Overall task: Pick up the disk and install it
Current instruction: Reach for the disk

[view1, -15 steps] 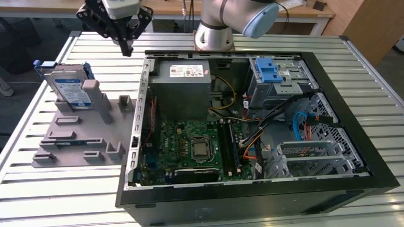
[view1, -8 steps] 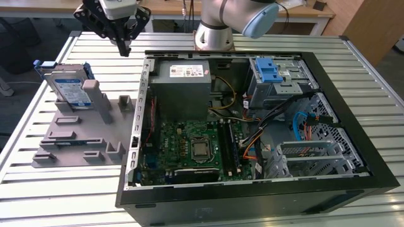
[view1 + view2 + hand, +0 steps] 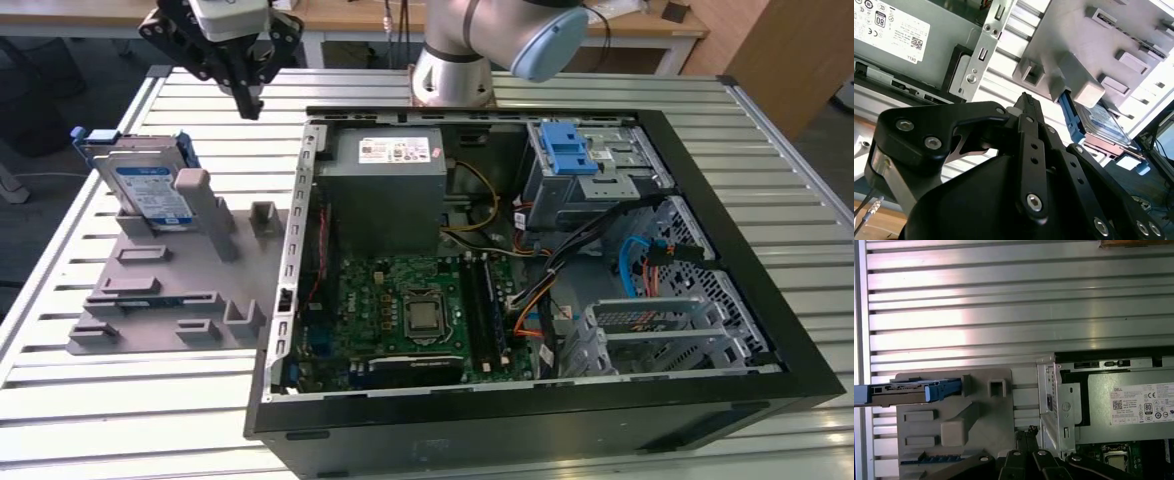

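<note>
One pair of jaws, closed together and empty, is held above the desk [image 3: 134,410], near the disk [image 3: 139,186] but clear of it. Nothing is judged done: pick-up and installation are both left. One disk is counted, stood on edge in one grey holder [image 3: 160,310]; its blue bracket [image 3: 944,389] is shown edge-on in the first wrist view. One open case [image 3: 534,420] is laid just beside the holder, at the exterior view's right, with one power supply [image 3: 387,190] and one blue-latched cage [image 3: 577,150] inside. One arm [image 3: 454,50] is counted beyond the case.
</note>
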`<state>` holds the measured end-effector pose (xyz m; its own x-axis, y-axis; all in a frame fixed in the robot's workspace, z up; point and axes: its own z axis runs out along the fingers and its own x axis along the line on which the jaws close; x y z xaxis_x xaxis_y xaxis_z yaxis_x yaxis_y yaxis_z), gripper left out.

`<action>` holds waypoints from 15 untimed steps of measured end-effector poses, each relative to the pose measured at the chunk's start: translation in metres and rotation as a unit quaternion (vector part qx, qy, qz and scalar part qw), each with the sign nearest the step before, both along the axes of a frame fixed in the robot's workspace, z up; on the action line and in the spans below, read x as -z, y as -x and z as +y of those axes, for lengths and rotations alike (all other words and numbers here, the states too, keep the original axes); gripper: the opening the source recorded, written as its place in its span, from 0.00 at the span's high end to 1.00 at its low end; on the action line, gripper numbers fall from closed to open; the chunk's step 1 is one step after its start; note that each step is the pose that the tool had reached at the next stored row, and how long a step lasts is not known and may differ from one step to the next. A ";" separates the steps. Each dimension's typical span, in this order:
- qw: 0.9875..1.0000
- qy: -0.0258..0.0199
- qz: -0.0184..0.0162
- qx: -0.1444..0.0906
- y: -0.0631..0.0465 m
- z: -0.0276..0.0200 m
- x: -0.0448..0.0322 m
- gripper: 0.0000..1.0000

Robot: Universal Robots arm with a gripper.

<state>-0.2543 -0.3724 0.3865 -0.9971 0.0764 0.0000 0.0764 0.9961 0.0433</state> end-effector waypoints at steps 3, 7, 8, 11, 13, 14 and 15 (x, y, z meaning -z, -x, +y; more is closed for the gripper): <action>1.000 0.000 0.000 0.000 0.003 0.0005 0.0000 0.89; 1.000 0.000 0.000 0.000 0.009 0.0012 0.0001 0.89; 1.000 0.000 0.000 0.000 0.010 0.0013 0.0001 0.89; 1.000 0.000 0.000 0.000 0.014 0.0018 0.0001 0.89; 1.000 0.000 0.000 0.000 0.017 0.0021 0.0002 0.89; 1.000 0.000 0.000 0.000 0.018 0.0023 0.0002 0.89; 1.000 0.000 0.000 0.000 0.020 0.0024 0.0002 0.89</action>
